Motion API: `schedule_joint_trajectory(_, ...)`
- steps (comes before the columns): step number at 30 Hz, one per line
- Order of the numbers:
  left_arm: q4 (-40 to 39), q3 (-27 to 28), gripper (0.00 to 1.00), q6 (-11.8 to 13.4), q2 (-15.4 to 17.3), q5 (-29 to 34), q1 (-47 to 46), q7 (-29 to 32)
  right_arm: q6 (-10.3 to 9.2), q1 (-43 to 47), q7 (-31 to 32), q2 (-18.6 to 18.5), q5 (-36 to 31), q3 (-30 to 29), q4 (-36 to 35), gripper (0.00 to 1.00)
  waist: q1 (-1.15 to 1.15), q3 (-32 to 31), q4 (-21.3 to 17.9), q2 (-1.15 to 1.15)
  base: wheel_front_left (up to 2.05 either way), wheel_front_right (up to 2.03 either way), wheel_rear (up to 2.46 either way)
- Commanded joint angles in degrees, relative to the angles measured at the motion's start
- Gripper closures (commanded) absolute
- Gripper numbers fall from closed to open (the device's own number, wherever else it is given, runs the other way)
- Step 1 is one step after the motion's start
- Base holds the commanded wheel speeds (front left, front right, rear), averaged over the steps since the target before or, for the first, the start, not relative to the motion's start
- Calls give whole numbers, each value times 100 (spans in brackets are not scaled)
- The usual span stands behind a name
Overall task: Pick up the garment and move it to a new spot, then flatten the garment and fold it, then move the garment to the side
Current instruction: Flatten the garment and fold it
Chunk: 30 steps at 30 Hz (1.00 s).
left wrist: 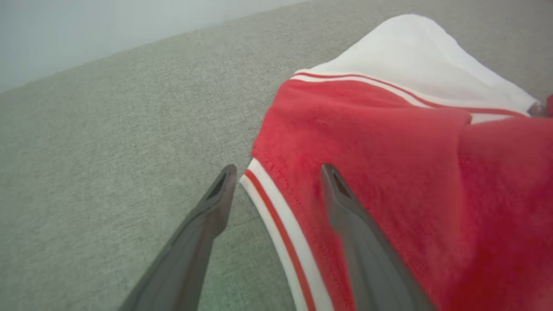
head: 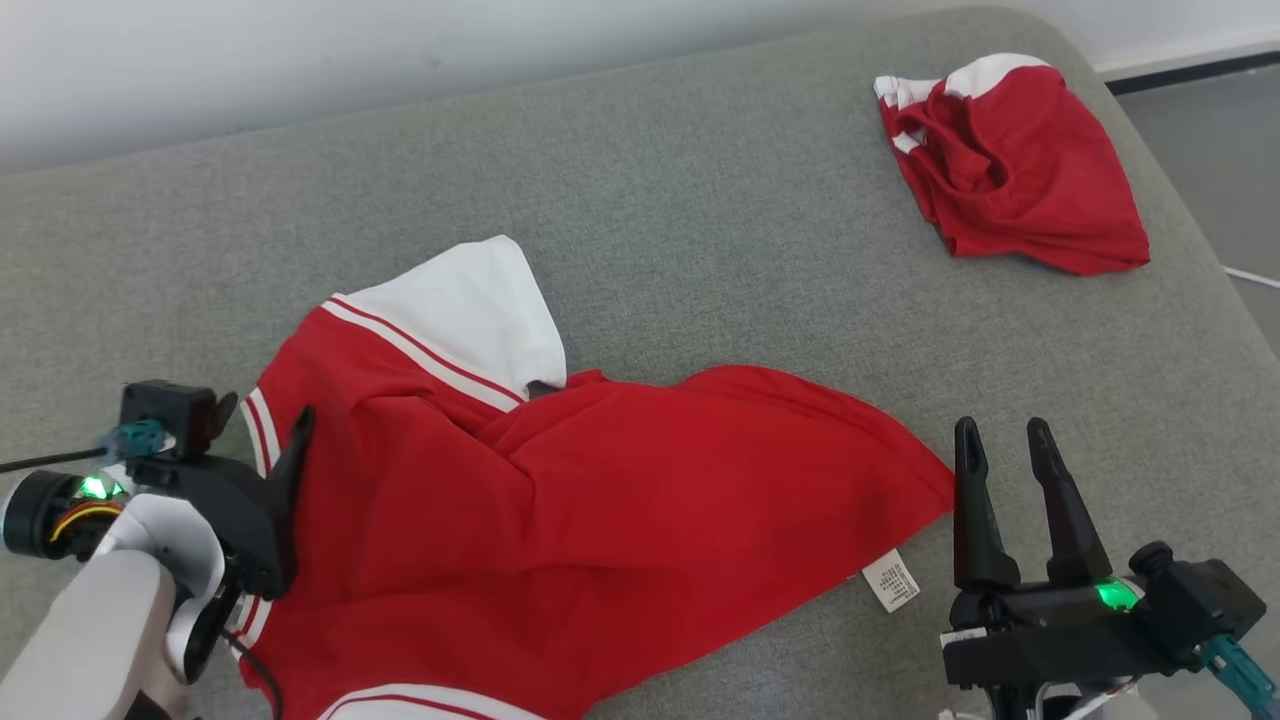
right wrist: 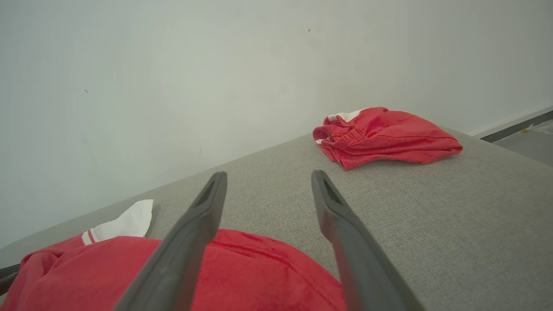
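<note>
Two red cloth items lie on the grey cushion (head: pixel 700 200), which runs back to a pale wall (head: pixel 300 60). The garment (head: pixel 600 480) sprawls rumpled across the near left and centre. Its white sleeve (head: pixel 470 310) points toward the wall, and a small white label (head: pixel 890 582) sticks out at its near right edge. The bundle (head: pixel 1010 165), red with white trim, sits well apart at the far right corner. The left gripper (head: pixel 290 450) is at the garment's left edge with its fingers spread. In the left wrist view, the left gripper (left wrist: pixel 278 172) straddles the striped hem (left wrist: pixel 276 224), with one finger over bare cushion and the other over red cloth. I cannot tell whether either finger touches the fabric. The right gripper (head: pixel 1002 430) stands just beside the garment's right tip, near the label, its fingers parted and holding nothing. In the right wrist view, the right gripper (right wrist: pixel 268 175) points across the cushion toward the wall, with red cloth low between the fingers and the bundle beyond to the right.
</note>
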Motion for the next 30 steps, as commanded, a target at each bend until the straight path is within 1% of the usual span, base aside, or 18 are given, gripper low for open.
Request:
schedule_joint_trajectory(1, 65, -99, 0, 10, 98, 40, -130, -1, -16, -67, -24, 5, 11, 16, -16, 0, -1, 85, -49, -1, 0, 0, 0)
schedule_joint_trajectory(9, 469, -430, 0, 10, 146, -208, -396, 199, -16, -126, -24, -20, 23, 16, -13, 0, -1, 169, -79, -1, 0, 0, 0)
schedule_joint_trajectory(10, 494, -502, 11, 10, 135, -235, -417, 221, -16, -130, -24, -21, 24, 20, -12, 0, -1, 177, -82, -1, 0, 0, 0)
schedule_joint_trajectory(11, 523, -546, 44, 10, 146, -253, -448, 224, -16, -134, -24, -21, 26, 18, -11, 0, -1, 186, -83, -1, 0, 0, 0)
schedule_joint_trajectory(12, 561, -591, 81, 10, 161, -294, -480, 209, -16, -137, -24, -23, 27, 12, -11, 0, -1, 194, -84, -1, 0, 0, 0)
schedule_joint_trajectory(13, 594, -631, 100, 10, 175, -324, -504, 195, -16, -141, -24, -23, 27, 8, -14, 0, -1, 201, -85, -1, 0, 0, 0)
schedule_joint_trajectory(16, 596, -775, 100, 10, 236, -348, -680, 81, -16, -155, -24, -29, 14, -16, -37, 0, -1, 223, -73, -1, 0, 0, 0)
schedule_joint_trajectory(23, 637, -820, 100, 11, 339, -223, -1406, -495, -16, -193, -24, -80, -23, -84, -74, 0, -1, 264, 20, -1, 0, 0, 0)
schedule_joint_trajectory(27, 759, -761, 100, 100, 387, -54, -1826, -892, -16, -227, -24, -99, -32, -77, -83, 0, -1, 293, 30, -1, 0, 0, 0)
schedule_joint_trajectory(30, 960, -795, 100, 113, 358, -1, -1982, -1030, -16, -240, -24, -115, -27, -58, -90, 0, -1, 315, 14, -1, 0, 0, 0)
